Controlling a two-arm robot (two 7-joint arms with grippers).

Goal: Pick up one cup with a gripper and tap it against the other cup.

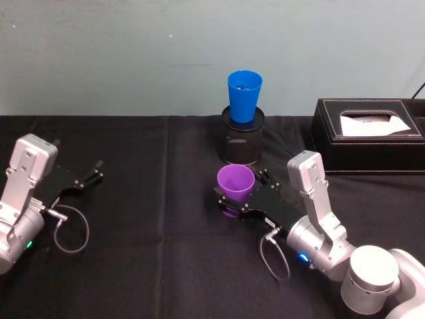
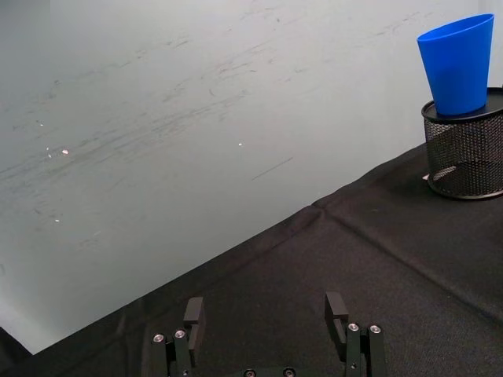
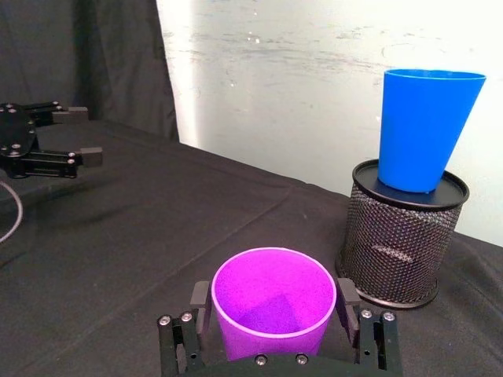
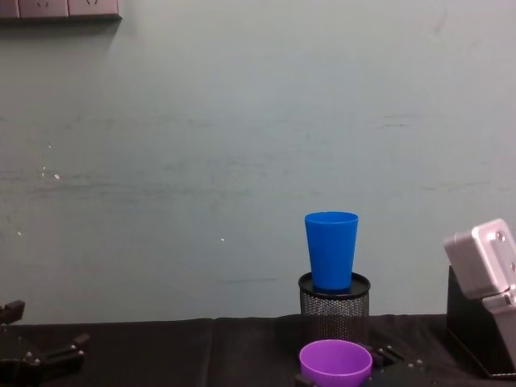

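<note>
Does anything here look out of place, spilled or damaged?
Only the blue cup: it stands upright on top of the black mesh holder, not on the table. The purple cup is upright in the right gripper; nothing looks spilled or damaged.

Pale green-grey wall point(image 4: 242, 121), scuffed, streaked. Black cloth point(image 1: 153, 219) covers table, seam down middle. Grey plates point(image 4: 60, 8) high on wall.

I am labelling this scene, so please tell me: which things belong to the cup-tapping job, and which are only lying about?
Job: purple cup; right pincer, shut on it; blue cup.
Lying about: black mesh holder under the blue cup; black box; left pincer, open, parked on the left.
</note>
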